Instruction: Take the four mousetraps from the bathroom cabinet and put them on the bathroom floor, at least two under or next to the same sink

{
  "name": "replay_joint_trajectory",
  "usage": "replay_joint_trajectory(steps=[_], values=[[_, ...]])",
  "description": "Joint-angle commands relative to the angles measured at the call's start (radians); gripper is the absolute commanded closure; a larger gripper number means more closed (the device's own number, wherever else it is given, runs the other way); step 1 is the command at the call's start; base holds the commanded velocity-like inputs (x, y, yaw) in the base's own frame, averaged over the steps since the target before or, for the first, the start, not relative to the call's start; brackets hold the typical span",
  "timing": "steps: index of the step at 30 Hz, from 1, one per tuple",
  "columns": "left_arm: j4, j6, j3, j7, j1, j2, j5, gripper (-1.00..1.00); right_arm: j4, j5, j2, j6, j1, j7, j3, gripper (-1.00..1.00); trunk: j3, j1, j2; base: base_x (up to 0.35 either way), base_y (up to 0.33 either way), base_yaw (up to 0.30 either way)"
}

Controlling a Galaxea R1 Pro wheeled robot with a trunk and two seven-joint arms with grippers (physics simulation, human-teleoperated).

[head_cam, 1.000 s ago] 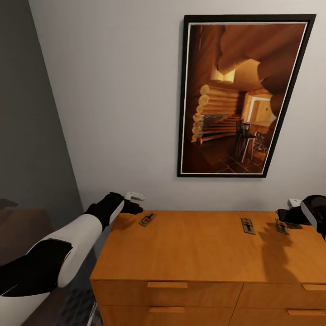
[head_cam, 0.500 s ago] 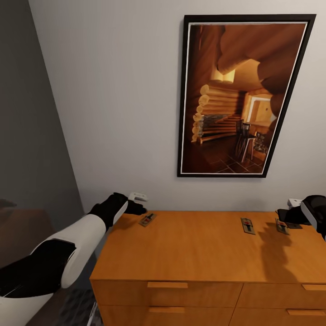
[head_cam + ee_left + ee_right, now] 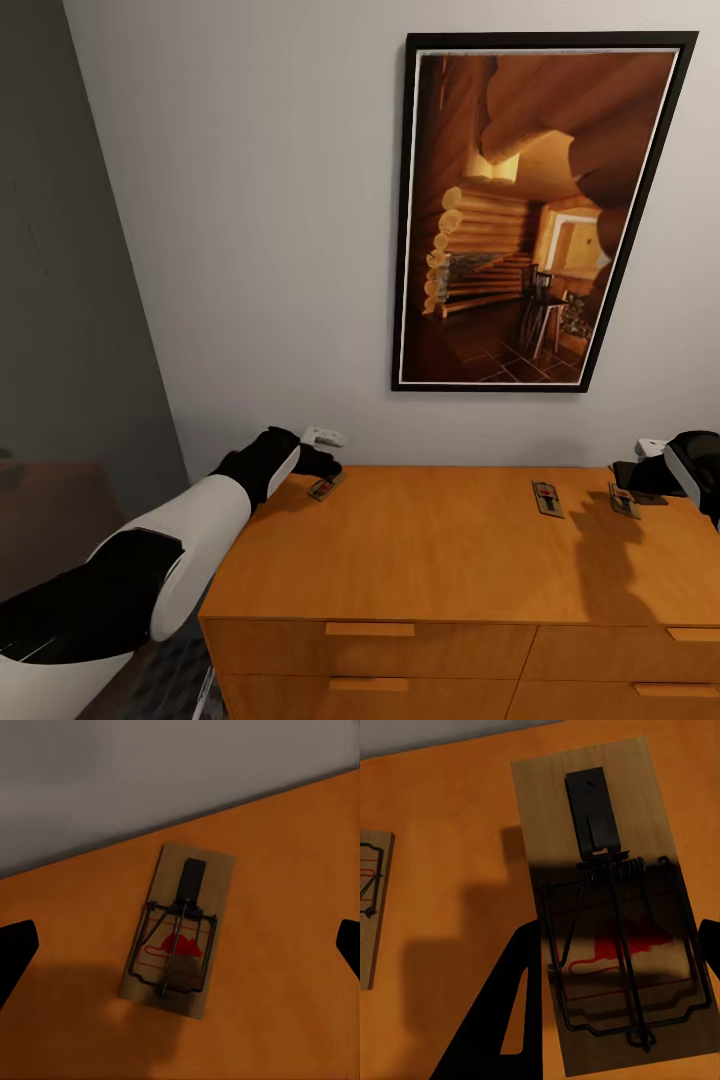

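Three mousetraps lie along the back of the orange-brown cabinet (image 3: 430, 545) top: one at the left (image 3: 325, 487), one right of the middle (image 3: 546, 497) and one at the far right (image 3: 623, 501). My left gripper (image 3: 322, 468) hangs open just above the left mousetrap (image 3: 178, 931), its black fingertips (image 3: 15, 954) wide apart on either side. My right gripper (image 3: 634, 482) is closed on a fourth mousetrap, holding it above the cabinet top, with a finger (image 3: 514, 1009) at one long edge and the other at the opposite edge. The neighbouring mousetrap (image 3: 370, 907) shows beside it.
A large framed picture (image 3: 530, 210) hangs on the grey wall right behind the cabinet. Drawer fronts with bar handles (image 3: 369, 629) face me. Left of the cabinet the wall turns a corner (image 3: 150, 330) and a dim brown surface (image 3: 50, 500) lies low.
My left arm has moved right along the wall, bringing its gripper from off the cabinet's left corner to over the left mousetrap. The right arm and the traps have stayed put.
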Motion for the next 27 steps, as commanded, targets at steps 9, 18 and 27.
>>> replay_joint_trajectory(steps=[9,18,27], values=[[0.0,0.002,-0.002,-0.005,-0.001,-0.001,-0.005,-1.0,-0.001,-0.008,-0.001,0.003,-0.001,0.0,0.005,1.0,-0.001,0.0,-0.001,0.0,0.0,0.0],[0.003,-0.003,-0.004,-0.004,-0.001,0.0,-0.003,-1.0,-0.001,-0.008,-0.001,0.002,-0.001,0.001,0.005,1.0,-0.001,0.0,-0.001,0.0,0.0,0.0],[0.003,-0.004,-0.004,-0.003,-0.001,0.0,-0.005,-1.0,-0.001,-0.009,-0.001,0.001,-0.001,0.002,0.005,1.0,-0.001,0.0,-0.001,0.0,0.0,0.0]])
